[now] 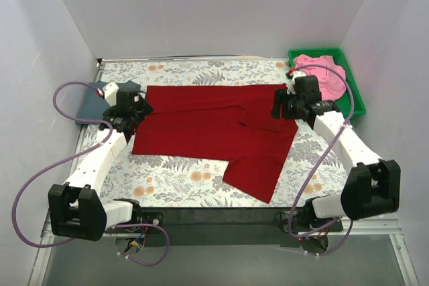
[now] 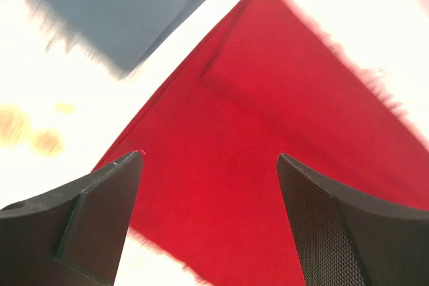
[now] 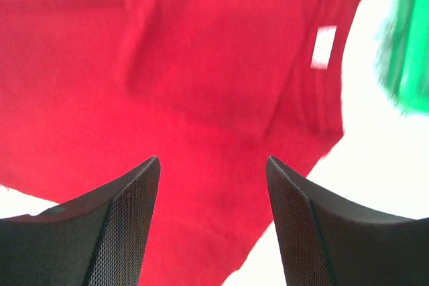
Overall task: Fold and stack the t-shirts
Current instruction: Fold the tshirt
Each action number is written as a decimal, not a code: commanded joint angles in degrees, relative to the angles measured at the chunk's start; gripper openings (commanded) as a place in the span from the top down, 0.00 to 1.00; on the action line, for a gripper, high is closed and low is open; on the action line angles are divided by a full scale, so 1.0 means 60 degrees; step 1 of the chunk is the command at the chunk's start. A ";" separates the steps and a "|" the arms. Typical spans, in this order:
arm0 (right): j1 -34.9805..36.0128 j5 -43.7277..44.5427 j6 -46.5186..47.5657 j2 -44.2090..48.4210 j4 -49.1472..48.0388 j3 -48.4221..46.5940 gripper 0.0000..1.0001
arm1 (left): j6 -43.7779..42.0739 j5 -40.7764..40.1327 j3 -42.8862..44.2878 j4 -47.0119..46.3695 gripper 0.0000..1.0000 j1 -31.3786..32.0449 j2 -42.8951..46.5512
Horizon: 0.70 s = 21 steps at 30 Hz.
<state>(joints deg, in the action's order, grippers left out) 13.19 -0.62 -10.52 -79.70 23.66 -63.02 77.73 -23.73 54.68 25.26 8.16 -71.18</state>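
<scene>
Across the middle of the floral worktop [image 1: 181, 182] the dark red t-shirt [image 1: 214, 122] lies spread flat. Left jaws hang released over its left edge and right jaws over its right, seemingly pinching no cloth, though both wrist views are blurred. The slate blue-grey t-shirt [image 1: 89, 103] lies far left; the pink t-shirt [image 1: 323, 72] sits in the green bin [image 1: 315, 51].

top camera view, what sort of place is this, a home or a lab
Probably a robot test cell, not a home: plain white walls box in the table, the left arm and right arm are bolted at its near edge, and a dark red t-shirt lies spread on the floral cover.
</scene>
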 commanded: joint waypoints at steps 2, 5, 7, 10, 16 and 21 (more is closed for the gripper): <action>0.0014 -0.0277 -0.0429 0.1269 0.0728 0.1551 0.40 | 0.0783 -0.0193 -0.1725 0.0815 0.25 -0.0261 0.0422; 0.0014 -0.0394 -0.0458 0.2149 0.0817 0.2533 0.40 | 0.1121 0.0219 -0.2168 0.0465 0.25 -0.0774 0.0423; 0.0014 -0.0438 -0.0443 0.2602 0.0847 0.2900 0.39 | 0.1238 0.0248 -0.2316 0.0201 0.25 -0.0950 0.0218; 0.0028 -0.0555 -0.0487 0.2969 0.0920 0.3501 0.39 | 0.1399 0.0292 -0.2170 -0.0004 0.26 -0.1024 -0.0469; 0.0013 -0.0673 -0.0677 0.3395 0.0993 0.4073 0.41 | 0.1663 0.0644 -0.1993 -0.0137 0.32 -0.1038 -0.1642; 0.0013 -0.0570 -0.0722 0.3454 0.1183 0.4205 0.42 | 0.1634 0.0366 -0.2373 -0.0122 0.39 -0.1038 -0.1819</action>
<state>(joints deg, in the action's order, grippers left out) 13.23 -3.81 -14.06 -60.01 30.35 -37.93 86.50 -20.49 41.21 24.97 2.20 -82.46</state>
